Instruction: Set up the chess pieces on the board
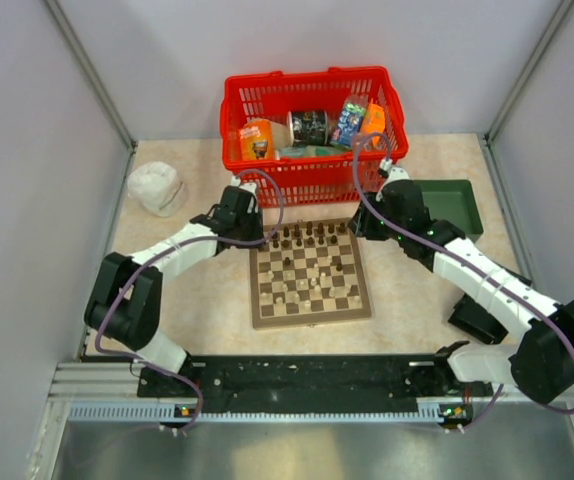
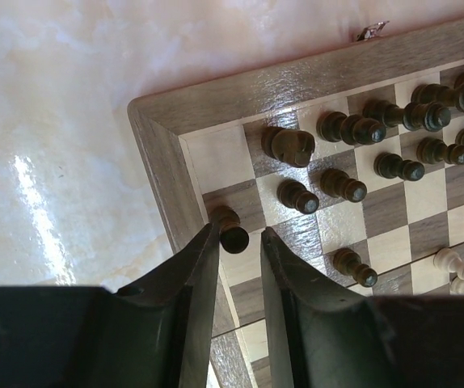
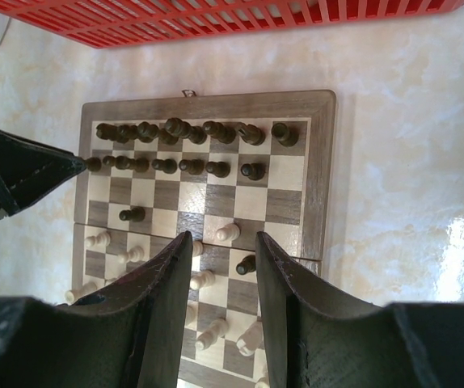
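Observation:
The board [image 1: 312, 318] lies mid-table. Dark pieces [image 1: 307, 238] stand along its far rows, and pale pieces [image 1: 302, 285] are scattered over its near half. My left gripper [image 1: 260, 236] is at the board's far left corner. In the left wrist view it [image 2: 239, 230] is open, with a dark rook [image 2: 230, 230] standing between the fingertips, close against the left finger [image 2: 200, 267]. My right gripper [image 1: 359, 228] hovers at the far right corner. In the right wrist view it [image 3: 222, 236] is open and empty above a pale pawn [image 3: 228, 232] and a stray dark pawn [image 3: 246, 264].
A red basket [image 1: 307, 80] with packets and cans stands just behind the board. A green tray [image 1: 457, 205] sits at the right under the right arm. A white crumpled lump [image 1: 155, 187] lies at the far left. Grey walls enclose the table.

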Robot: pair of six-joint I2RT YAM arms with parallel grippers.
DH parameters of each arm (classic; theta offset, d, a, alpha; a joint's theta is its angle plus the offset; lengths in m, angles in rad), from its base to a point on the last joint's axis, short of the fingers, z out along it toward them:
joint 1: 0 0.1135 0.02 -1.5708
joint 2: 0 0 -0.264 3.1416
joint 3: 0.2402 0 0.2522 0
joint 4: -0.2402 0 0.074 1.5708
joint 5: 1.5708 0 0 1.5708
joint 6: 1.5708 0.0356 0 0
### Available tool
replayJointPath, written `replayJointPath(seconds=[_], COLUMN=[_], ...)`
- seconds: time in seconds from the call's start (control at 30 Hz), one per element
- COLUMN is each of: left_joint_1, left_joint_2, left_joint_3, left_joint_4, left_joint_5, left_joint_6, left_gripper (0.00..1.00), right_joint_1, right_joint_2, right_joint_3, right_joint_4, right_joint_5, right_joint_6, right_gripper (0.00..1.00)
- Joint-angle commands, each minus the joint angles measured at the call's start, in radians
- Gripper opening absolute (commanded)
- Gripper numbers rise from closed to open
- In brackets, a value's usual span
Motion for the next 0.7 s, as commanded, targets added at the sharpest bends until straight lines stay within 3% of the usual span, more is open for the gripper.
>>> replayJointPath(seconds=[0.0, 0.23, 0.47, 0.67], left_joint_1=[-0.007, -0.02, -0.024, -0.024], left_joint_2=[0.017, 0.034, 0.043, 0.068], left_joint_3=[0.046, 0.067, 0.076, 0.119], left_joint_4=[-0.014, -0.043, -0.042, -0.059], left_joint_5=[-0.017, -0.059, -0.069, -0.108], left_joint_6=[-0.012, -0.006, -0.006, 0.002], left_gripper=[0.33, 0.33, 0.18, 0.18], right_joint_1=[-0.007, -0.007, -0.007, -0.007], right_joint_2=[-0.011, -0.011, -0.011, -0.014], right_joint_3=[-0.011, -0.008, -0.01, -0.017], right_joint_4=[0.025, 0.023, 0.025, 0.026], right_joint_5=[-0.002, -0.002, -0.002, -0.008], right_joint_6=[0.002, 0.0, -0.001, 0.005], right_gripper=[0.38, 0.38, 0.38, 0.38])
